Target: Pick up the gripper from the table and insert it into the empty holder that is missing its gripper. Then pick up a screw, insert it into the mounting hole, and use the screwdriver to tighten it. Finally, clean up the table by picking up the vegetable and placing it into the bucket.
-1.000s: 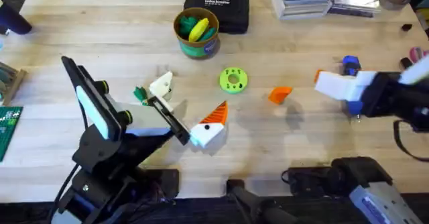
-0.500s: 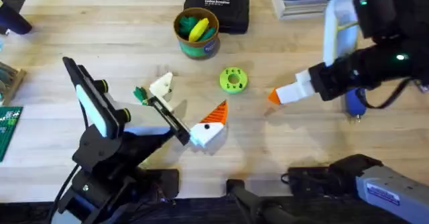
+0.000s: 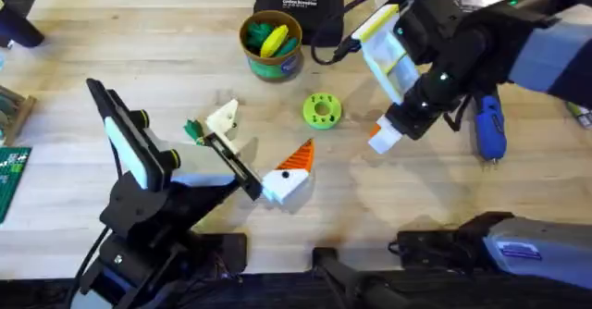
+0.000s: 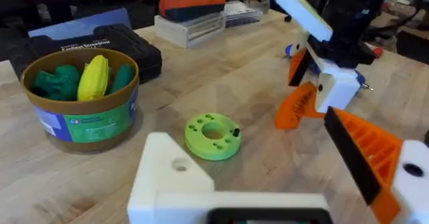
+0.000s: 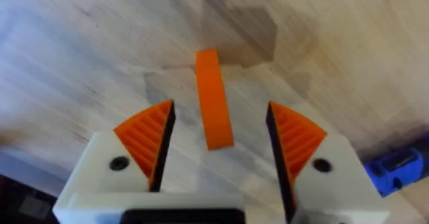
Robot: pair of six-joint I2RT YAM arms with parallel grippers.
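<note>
Right gripper (image 5: 218, 143) is spread wide over the table (image 5: 80, 63), loose orange gripper (image 5: 213, 100) sitting right between its fingers, not pinched.

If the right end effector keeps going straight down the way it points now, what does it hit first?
Most likely the loose orange gripper: it lies on the table between the open fingers of the right end effector, directly ahead. How much gap remains is hard to judge.

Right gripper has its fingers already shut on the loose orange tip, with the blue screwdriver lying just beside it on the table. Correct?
Not quite. The right gripper is open: in the right wrist view, the loose orange tip lies on the table between its fingers, with gaps on both sides. The blue screwdriver does lie on the table beside it.
</note>
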